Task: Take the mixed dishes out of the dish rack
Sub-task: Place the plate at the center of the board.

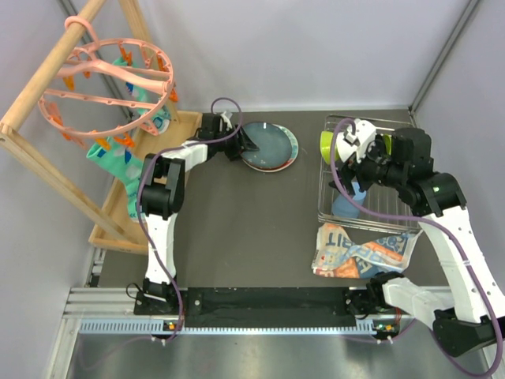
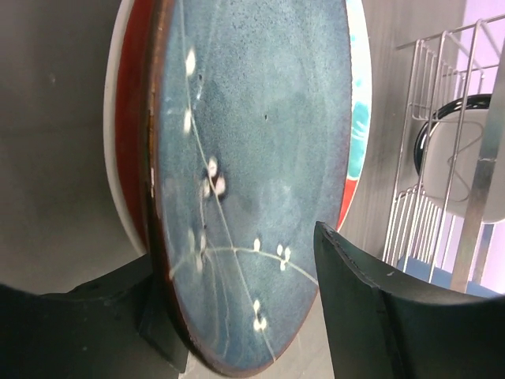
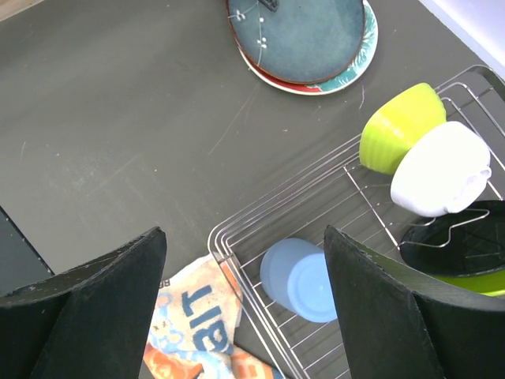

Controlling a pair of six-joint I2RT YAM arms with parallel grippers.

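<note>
The large dark teal speckled plate (image 1: pixel 267 144) lies on the pink-rimmed plate (image 1: pixel 293 150) on the table at the back centre. My left gripper (image 1: pixel 249 143) is open and straddles the teal plate's left rim, one finger under it and one above. The wire dish rack (image 1: pixel 325 212) stands at the right. It holds a lime-green bowl (image 3: pixel 398 126), a small white bowl (image 3: pixel 438 167), a light blue cup (image 3: pixel 300 280) on its side and a black dish (image 3: pixel 458 241). My right gripper (image 3: pixel 245 237) is open and empty above the cup.
A printed orange-blue-white cloth (image 1: pixel 363 253) lies against the rack's near edge. A wooden frame with a pink clip ring (image 1: pixel 110 79) stands at the back left over a wooden tray (image 1: pixel 110 225) with a teal sock (image 1: pixel 118 162).
</note>
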